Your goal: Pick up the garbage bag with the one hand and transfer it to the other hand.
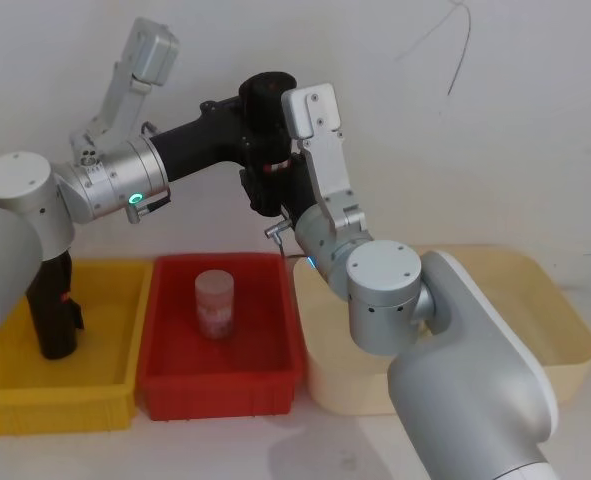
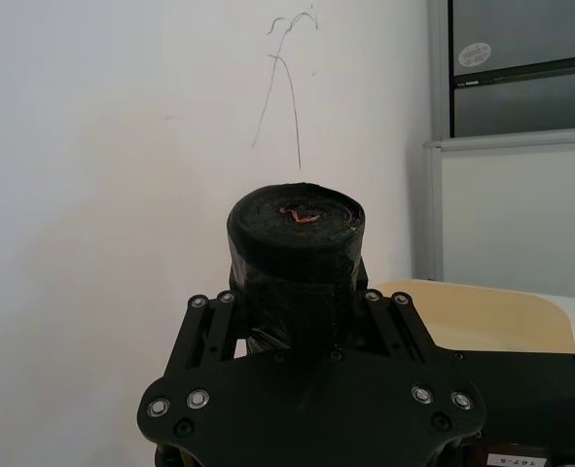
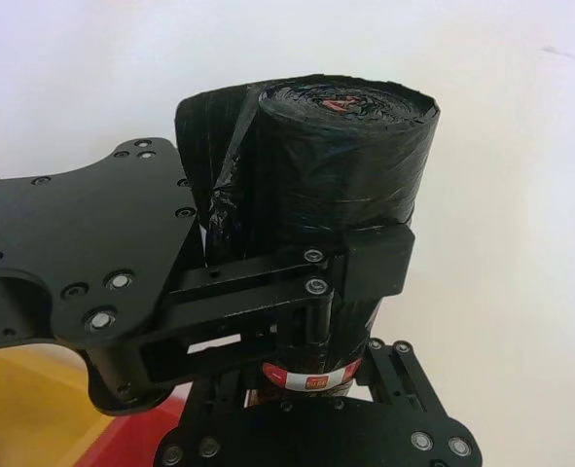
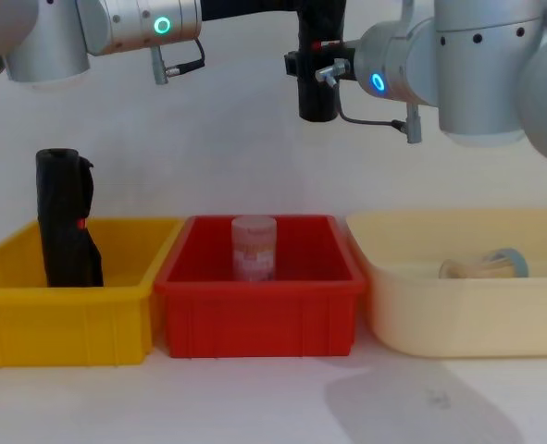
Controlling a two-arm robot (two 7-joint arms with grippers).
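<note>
Over the yellow bin (image 1: 15,400) a spare black roll (image 1: 53,305) stands idle; up high, the one hand (image 1: 243,130) reaches in from the left, fingers pinching the garbage bag (image 1: 268,140) upright in mid-air above the red bin (image 1: 275,385); the roll looks firm, light, slick-skinned, so mid-body grips suit it; from the right, the other hand (image 3: 297,292) is clamped on it too, just below the red-and-white label (image 3: 306,379).
</note>
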